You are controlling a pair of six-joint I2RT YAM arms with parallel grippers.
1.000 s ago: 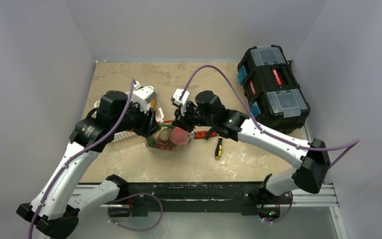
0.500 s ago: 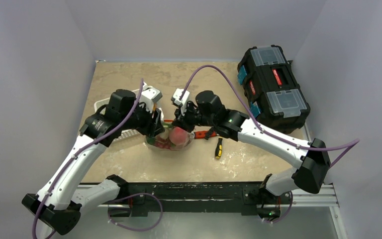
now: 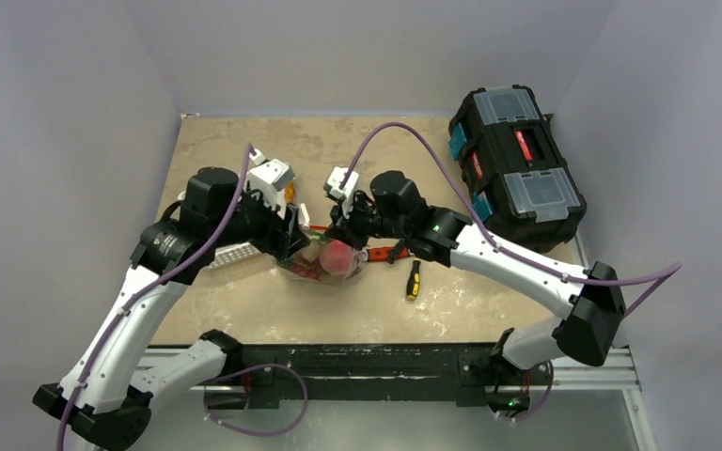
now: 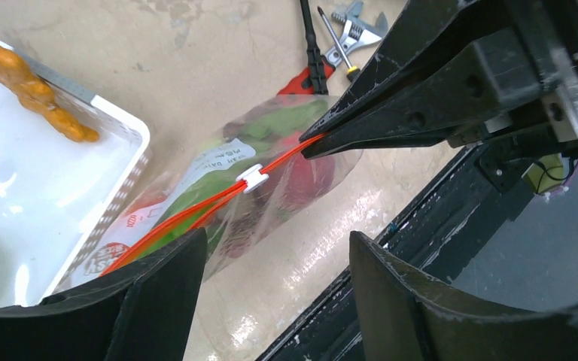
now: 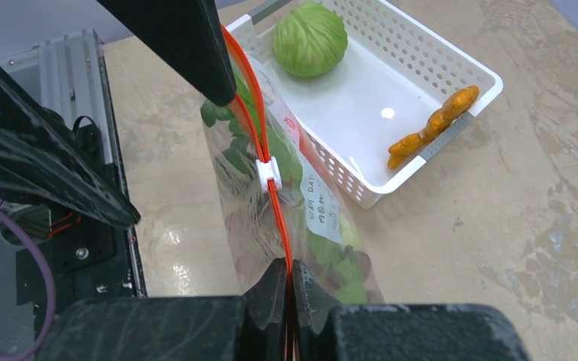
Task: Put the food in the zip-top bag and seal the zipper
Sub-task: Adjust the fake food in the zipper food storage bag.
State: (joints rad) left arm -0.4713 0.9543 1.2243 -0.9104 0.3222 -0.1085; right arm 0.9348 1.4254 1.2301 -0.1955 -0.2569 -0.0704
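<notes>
Two grippers meet at mid-frame in the top view. The left gripper (image 3: 293,235) and the right gripper (image 3: 346,230) stand at either end of the zip-top bag (image 3: 320,272), which sits at the centre of the desk (image 3: 235,150) with a pink peach (image 3: 337,255) showing through it. A white basket (image 3: 230,254) lies to its left, a yellow-handled screwdriver (image 3: 414,279) to its right, and a black toolbox (image 3: 517,164) in the upper right. From the left wrist, the left gripper's jaws stand wide apart at the bottom of the frame, holding nothing. The zipper (image 4: 284,159) runs from beside the lower-left finger up to the centre, where the right gripper's tips pinch it, and a white slider (image 4: 253,178) rides mid-strip. Greens and red pieces show inside the bag, and a golden-brown twisted bread lies in the basket at upper left. From the right wrist, the right gripper's fingers are clamped together on the zipper at bottom centre, and the strip rises just beside the left gripper's dark finger at the top. A green cabbage (image 5: 310,37) rests in the basket at upper right.
</notes>
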